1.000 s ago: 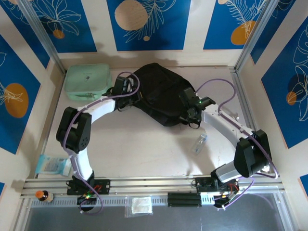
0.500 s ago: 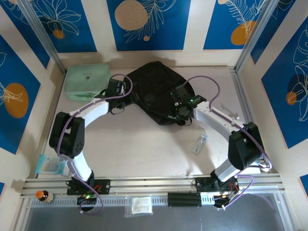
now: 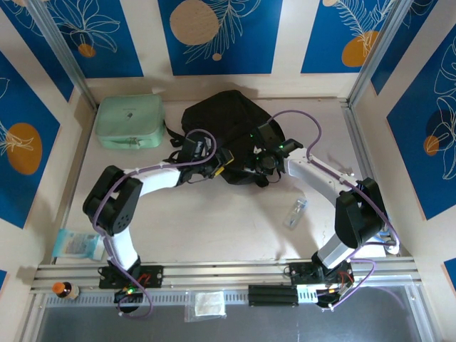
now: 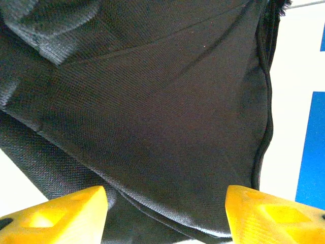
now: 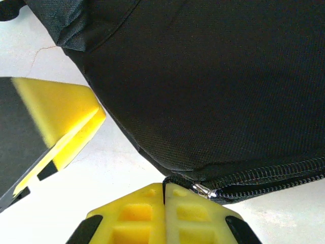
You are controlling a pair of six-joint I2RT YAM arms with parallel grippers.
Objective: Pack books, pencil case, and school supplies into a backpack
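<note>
The black backpack point(image 3: 224, 128) lies bunched at the back middle of the table. My right gripper point(image 3: 251, 165) is at its near edge, and in the right wrist view the gripper point(image 5: 164, 197) is shut on the black pull beside the silver zipper slider point(image 5: 203, 191). My left gripper point(image 3: 222, 162) is just left of it. It is open point(image 4: 165, 223), with a fold of backpack fabric point(image 4: 152, 117) between its yellow fingers point(image 4: 56, 216). The small clear plastic piece point(image 3: 296, 212) lies on the table to the right. The books are out of view.
A mint green zip case point(image 3: 130, 121) sits at the back left. A light blue packet point(image 3: 77, 244) lies at the near left. On the front rail are an orange-capped bottle point(image 3: 64, 289) and a white sachet point(image 3: 206, 304). One left finger point(image 5: 56, 122) shows in the right wrist view.
My left gripper swung from the backpack's left side to its near edge, close beside the right gripper. My right gripper moved left, and the backpack bunched up and shifted left.
</note>
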